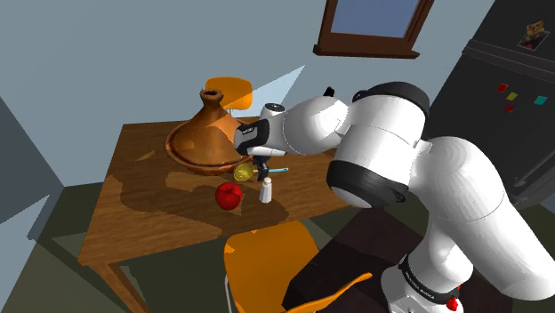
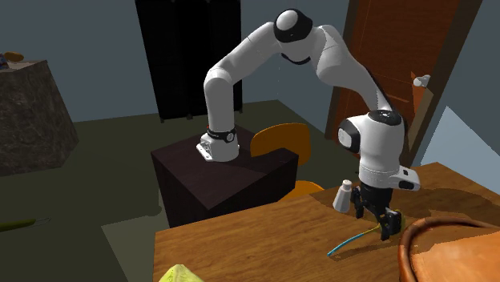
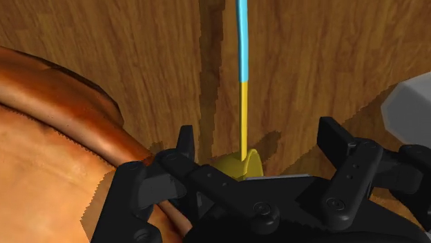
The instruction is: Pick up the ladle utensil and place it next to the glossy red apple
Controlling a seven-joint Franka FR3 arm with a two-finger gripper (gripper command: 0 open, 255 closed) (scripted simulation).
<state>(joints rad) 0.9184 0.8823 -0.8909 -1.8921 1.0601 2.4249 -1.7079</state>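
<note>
The ladle (image 1: 243,170) has a yellow bowl and a thin handle that turns from yellow to blue (image 3: 242,103). It lies on the wooden table (image 1: 133,222), its bowl just behind the red apple (image 1: 229,195). My black gripper (image 1: 261,165) hangs right over the bowel end, pointing down. In the wrist view the gripper (image 3: 259,138) is open, and its fingers (image 3: 185,141) stand well clear of the thin handle on both sides. From the second exterior view the gripper (image 2: 383,224) sits low over the ladle (image 2: 352,238).
A large brown tagine pot (image 1: 210,133) stands close behind the gripper, its rim (image 3: 55,138) beside one finger. A small white shaker (image 1: 265,189) stands next to the apple. One orange chair (image 1: 267,258) is at the table's near side and another (image 1: 233,89) behind it.
</note>
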